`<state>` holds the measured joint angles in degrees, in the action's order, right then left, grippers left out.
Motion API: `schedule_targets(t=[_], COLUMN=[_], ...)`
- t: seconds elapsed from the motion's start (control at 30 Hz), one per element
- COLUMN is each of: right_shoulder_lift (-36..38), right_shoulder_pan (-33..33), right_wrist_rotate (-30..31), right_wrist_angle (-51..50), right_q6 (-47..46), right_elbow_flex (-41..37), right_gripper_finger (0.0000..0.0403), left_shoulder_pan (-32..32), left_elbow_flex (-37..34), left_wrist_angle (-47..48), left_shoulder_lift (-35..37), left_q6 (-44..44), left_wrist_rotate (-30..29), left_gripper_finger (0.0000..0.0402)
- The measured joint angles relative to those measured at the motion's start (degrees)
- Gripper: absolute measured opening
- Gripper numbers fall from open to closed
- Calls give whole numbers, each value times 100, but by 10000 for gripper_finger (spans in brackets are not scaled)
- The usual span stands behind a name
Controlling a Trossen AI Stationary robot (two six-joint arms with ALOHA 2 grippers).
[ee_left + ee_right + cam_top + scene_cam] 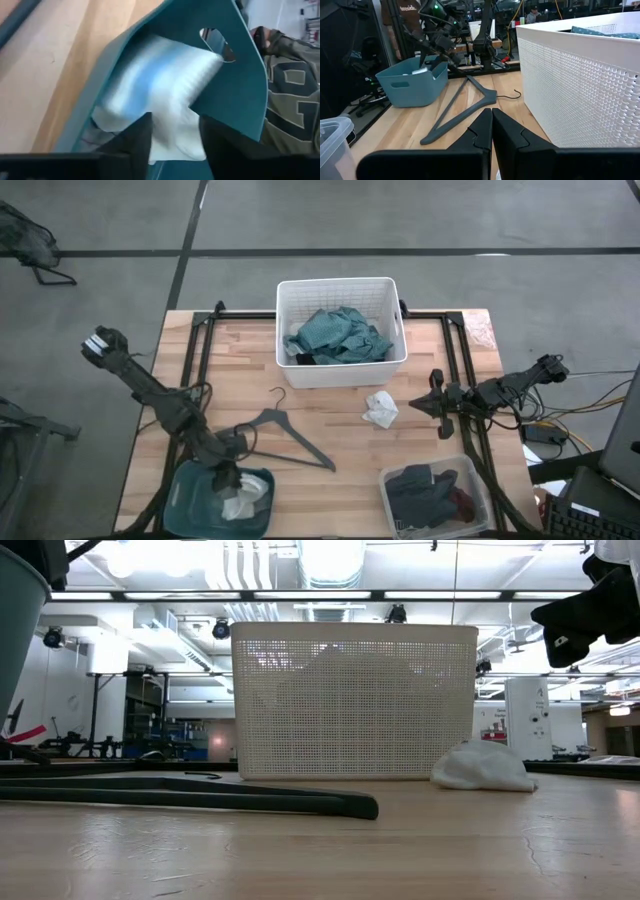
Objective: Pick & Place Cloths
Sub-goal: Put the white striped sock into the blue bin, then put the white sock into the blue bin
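Observation:
A teal bin (190, 498) sits at the table's near left with a white cloth (243, 498) inside. My left gripper (228, 478) reaches into it, opening to let go of that cloth (160, 80). My right gripper (415, 408) hovers shut and empty above the table at the right, just right of a small crumpled white cloth (380, 411) lying on the wood. A large teal-green cloth (338, 335) fills the white basket (340, 285). Dark and maroon cloths (425, 490) lie in a clear bin (480, 490). My left gripper is letting go of the white cloth, a bunched end (175, 135) still between the two fingers (135, 142), which come slanting down into the teal bin (235, 95). The rest of the cloth spreads ahead of the fingers inside the bin. One layer or several, I cannot tell.
A dark grey hanger (290, 442) lies flat on the wood between the teal bin and the basket. The basket stands at the far centre, the clear bin at the near right. A person in an olive top (290, 100) stands beyond the bin's far wall.

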<state>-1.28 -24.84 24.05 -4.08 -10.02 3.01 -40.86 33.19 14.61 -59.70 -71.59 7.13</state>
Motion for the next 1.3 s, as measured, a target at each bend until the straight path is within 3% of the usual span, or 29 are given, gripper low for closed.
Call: schedule_targets(t=[0.13,0.27,0.47,0.67,0.77,1.0,1.2,1.3], right_shoulder_lift=[0,0,0,0,0,0,0,0], right_shoulder_pan=[1,1,1,0,0,2,1,0], right_wrist_rotate=[-1,-1,0,0,0,-2,0,-1], right_wrist_angle=[0,0,0,0,0,0,0,0], right_q6=[2,9,2,-1,9,0,10,-3], right_elbow_flex=[0,0,0,0,0,0,0,0], right_gripper_finger=[8,8,8,8,8,8,8,8], left_shoulder_pan=[2,4,169,314,389,398,421,510], left_elbow_flex=[-70,-1,254,794,1175,1774,1916,1910], left_wrist_angle=[-296,-359,-358,-360,-367,-352,-381,-402], left_shoulder_lift=[2,16,180,331,361,374,374,374], left_q6=[108,174,740,2183,3158,4703,5278,5359], left_wrist_rotate=[536,865,809,569,93,-1642,-3268,-3763], left_gripper_finger=[218,250,258,257,257,256,255,255])
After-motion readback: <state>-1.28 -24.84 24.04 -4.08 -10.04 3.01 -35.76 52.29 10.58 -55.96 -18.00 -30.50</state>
